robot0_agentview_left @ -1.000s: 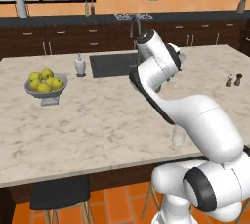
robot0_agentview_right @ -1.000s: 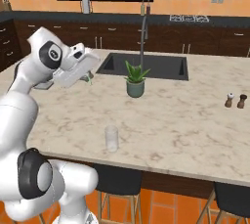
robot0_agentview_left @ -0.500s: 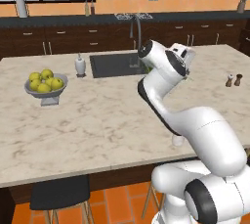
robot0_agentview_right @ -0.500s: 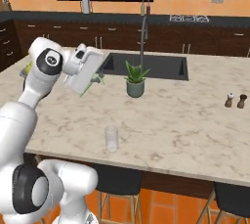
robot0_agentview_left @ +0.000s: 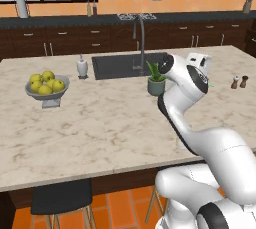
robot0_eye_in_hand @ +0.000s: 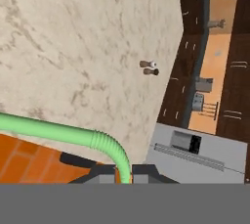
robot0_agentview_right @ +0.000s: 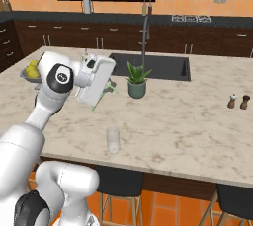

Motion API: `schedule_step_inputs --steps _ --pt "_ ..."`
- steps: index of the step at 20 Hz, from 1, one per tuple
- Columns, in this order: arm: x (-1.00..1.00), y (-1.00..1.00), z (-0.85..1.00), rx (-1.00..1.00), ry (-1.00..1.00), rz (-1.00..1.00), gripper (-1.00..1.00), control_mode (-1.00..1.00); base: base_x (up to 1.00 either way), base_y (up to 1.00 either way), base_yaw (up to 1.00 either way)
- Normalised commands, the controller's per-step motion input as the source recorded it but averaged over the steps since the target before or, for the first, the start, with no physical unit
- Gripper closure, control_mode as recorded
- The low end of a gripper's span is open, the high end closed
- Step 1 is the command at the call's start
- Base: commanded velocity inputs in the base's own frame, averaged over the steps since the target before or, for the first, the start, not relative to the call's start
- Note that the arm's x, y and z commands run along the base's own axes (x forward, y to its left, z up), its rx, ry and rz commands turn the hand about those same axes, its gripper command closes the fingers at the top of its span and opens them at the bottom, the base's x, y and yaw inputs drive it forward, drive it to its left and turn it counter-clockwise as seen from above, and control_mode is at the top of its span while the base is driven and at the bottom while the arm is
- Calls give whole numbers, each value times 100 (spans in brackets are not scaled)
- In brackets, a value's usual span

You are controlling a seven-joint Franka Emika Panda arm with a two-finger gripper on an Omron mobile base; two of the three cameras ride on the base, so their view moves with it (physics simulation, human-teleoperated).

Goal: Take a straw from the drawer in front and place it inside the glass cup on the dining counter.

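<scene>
Holding item one, the straw (robot0_eye_in_hand: 73,134) (bright green, bent end), the gripper (robot0_agentview_right: 105,93) has its fingers pressed together on it, pinching the stem at the bottom of the hand view; in the right base view the straw pokes out below the white hand as a thin green line, raised above the dining counter (robot0_agentview_right: 188,116).

Item two, the glass cup (robot0_agentview_right: 113,139): clear tumbler, upright on the beige marble near the counter's near edge, below and a little to the right of the gripper in the right base view, well apart from the straw.

Item three, the dining counter: beige veined top with a black sink (robot0_agentview_left: 127,64) and tall tap (robot0_agentview_left: 141,43) at its far side.

Other stock on the counter: a potted plant (robot0_agentview_right: 137,80) just in front of the sink; a bowl of yellow-green fruit (robot0_agentview_left: 46,87) toward the left; a white soap dispenser (robot0_agentview_left: 82,66) beside the sink's left edge; two small shakers (robot0_agentview_right: 238,101) (one light-topped, one dark) toward the right.

Stools (robot0_agentview_left: 62,200) stand under the near edge, over an orange tiled floor.
</scene>
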Motion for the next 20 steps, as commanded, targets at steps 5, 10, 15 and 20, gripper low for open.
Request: schedule_step_inputs --steps 5,10,15,20 --pt "29 -34 -36 -6 18 8 100 -100 0 0 0" --pt "38 -11 -35 -5 27 8 100 -100 0 0 0" --pt "4 0 -38 -6 26 4 100 -100 0 0 0" --pt "0 0 -13 -7 13 1 100 -100 0 0 0"
